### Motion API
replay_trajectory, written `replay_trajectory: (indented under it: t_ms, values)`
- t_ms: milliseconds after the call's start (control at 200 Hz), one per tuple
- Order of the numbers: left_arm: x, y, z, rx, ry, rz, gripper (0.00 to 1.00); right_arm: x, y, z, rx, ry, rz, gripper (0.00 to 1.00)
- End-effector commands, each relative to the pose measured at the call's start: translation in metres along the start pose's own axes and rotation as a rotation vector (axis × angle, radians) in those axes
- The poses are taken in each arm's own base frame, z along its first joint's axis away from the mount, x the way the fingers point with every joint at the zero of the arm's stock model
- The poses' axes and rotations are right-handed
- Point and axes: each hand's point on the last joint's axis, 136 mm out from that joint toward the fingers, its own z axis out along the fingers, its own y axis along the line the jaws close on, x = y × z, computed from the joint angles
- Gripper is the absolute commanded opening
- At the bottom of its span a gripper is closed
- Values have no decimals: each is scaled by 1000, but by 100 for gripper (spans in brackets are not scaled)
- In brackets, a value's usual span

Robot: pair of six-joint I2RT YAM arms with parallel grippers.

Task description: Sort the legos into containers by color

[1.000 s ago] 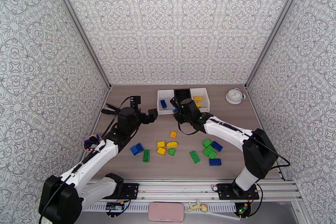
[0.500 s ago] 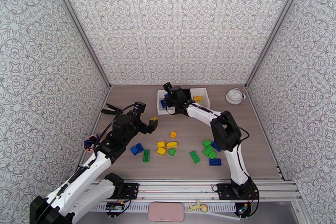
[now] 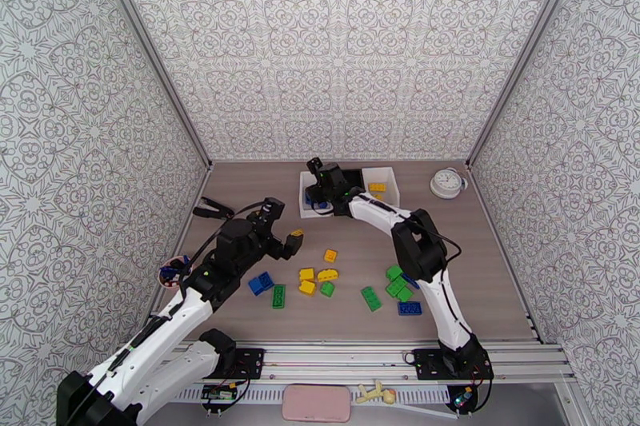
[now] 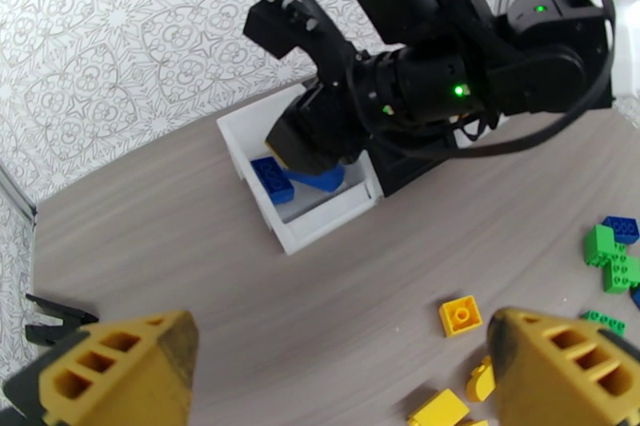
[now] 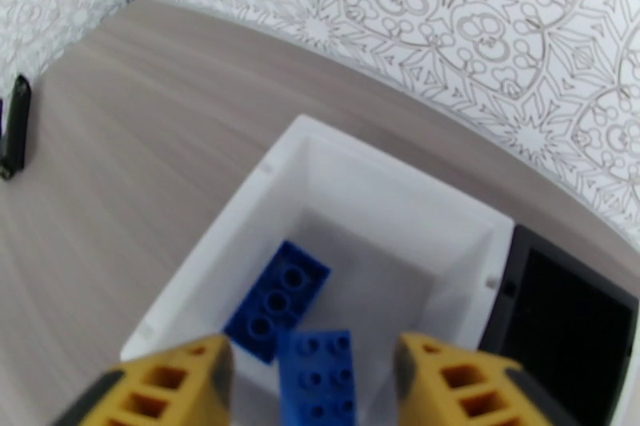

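Note:
My right gripper (image 3: 318, 197) (image 5: 312, 348) hangs open over the left white bin (image 3: 304, 177) (image 5: 210, 248). A blue brick (image 5: 317, 376) sits loose between its yellow fingers, with gaps on both sides. Another blue brick (image 5: 278, 301) (image 4: 272, 180) lies on the bin floor. The left wrist view has the loose blue brick (image 4: 318, 178) tilted inside that bin (image 4: 320, 225). A black bin (image 3: 346, 177) (image 5: 560, 300) stands beside it, then a second white bin (image 3: 386, 174) holding yellow bricks (image 3: 376, 189). Over the table, my left gripper (image 3: 286, 221) (image 4: 340, 340) is open and holds nothing.
Loose bricks lie mid-table: yellow (image 3: 307, 274), green (image 3: 370, 297), blue (image 3: 260, 283) and more green and blue ones (image 3: 404, 284) under the right arm. A round white clock (image 3: 448, 182) sits back right. At the left wall are a pink cup (image 3: 170, 274) and a black tool (image 3: 210, 210).
The right arm swung from the front edge of the bins back over the left white bin and its fingers now stand apart around the blue brick. The left gripper drifted right and slightly nearer.

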Motion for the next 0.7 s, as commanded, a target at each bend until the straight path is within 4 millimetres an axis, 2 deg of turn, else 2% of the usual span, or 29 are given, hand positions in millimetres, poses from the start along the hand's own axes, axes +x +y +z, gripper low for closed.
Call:
replay_trajectory:
  t_ms: [0, 55, 115, 215, 335, 455, 695]
  values:
    - [-3, -23, 3, 128, -32, 62, 100, -38, -5, -48, 6, -114, 23, 72]
    - [-4, -34, 4, 188, -42, 80, 100, -32, -9, -64, 20, -117, 38, 77]
    - [-3, -49, 4, 271, -51, 108, 100, -21, -14, -83, 40, -111, 55, 90]
    - [1, -63, 8, 326, -52, 131, 100, 8, -25, -113, 85, -64, 83, 99]
    - [8, -82, 10, 399, -62, 175, 100, 47, -39, -151, 157, 22, 119, 100]
    - [18, -101, 12, 486, -71, 213, 100, 85, -43, -187, 171, 116, 119, 100]
    - [37, -120, 19, 594, -54, 223, 100, 153, -34, -245, 55, 430, -112, 100]
